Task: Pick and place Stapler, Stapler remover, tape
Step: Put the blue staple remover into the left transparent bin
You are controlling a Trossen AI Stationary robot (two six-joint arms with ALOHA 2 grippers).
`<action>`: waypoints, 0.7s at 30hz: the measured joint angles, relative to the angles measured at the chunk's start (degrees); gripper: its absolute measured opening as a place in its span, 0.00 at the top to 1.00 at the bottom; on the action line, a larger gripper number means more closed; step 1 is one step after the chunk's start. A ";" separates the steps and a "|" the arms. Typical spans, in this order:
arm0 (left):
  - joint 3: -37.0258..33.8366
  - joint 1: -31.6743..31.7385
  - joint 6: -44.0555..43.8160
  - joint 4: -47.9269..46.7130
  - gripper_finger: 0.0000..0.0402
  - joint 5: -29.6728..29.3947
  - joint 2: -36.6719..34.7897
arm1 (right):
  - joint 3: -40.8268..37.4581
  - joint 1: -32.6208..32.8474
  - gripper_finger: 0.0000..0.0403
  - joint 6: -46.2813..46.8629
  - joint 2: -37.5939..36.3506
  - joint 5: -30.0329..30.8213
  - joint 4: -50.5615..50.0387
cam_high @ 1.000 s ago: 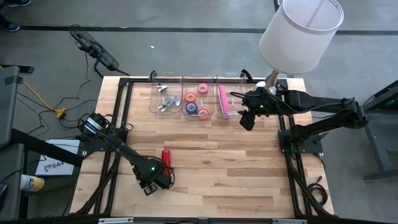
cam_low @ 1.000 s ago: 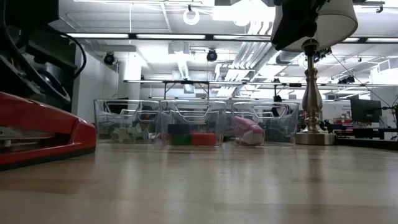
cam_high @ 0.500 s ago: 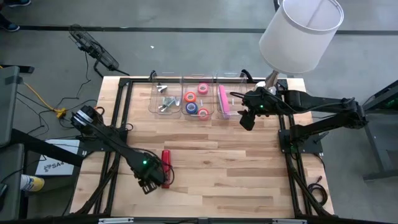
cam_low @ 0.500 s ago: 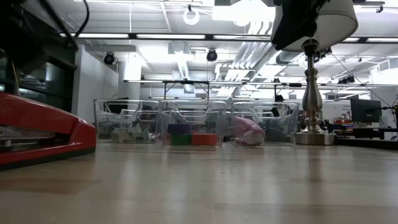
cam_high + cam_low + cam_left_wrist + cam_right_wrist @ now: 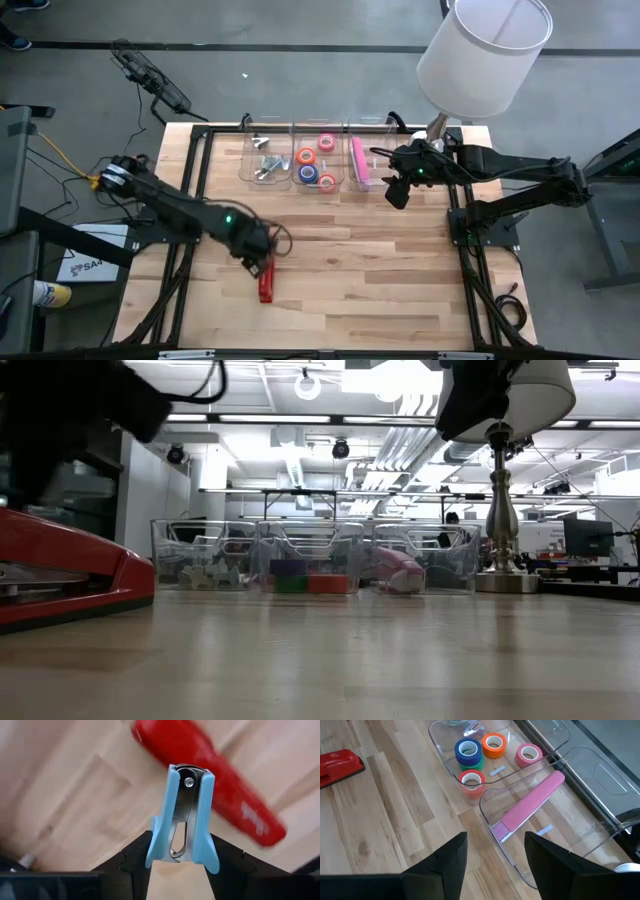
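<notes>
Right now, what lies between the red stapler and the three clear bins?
In the high view, only bare wooden table lies between the red stapler and the clear bins, apart from the left gripper just above the stapler.

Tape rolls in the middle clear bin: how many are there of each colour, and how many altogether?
Blue tape roll: 1
Green tape roll: 1, lying under the blue one
Orange tape roll: 1
Pink tape roll: 1
Red tape roll: 1
Total: 5
</notes>
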 joint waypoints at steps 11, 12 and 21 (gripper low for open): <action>0.00 17.17 8.32 6.03 0.61 -5.04 -2.05 | 0.00 0.00 0.53 -0.01 0.00 -0.01 0.16; 0.00 18.78 9.48 7.62 0.61 -5.04 -2.05 | 0.00 0.00 0.53 -0.01 0.00 0.00 0.18; 5.82 32.69 18.79 11.94 0.61 -4.99 -1.98 | 0.00 0.00 0.53 0.00 0.00 -0.02 0.20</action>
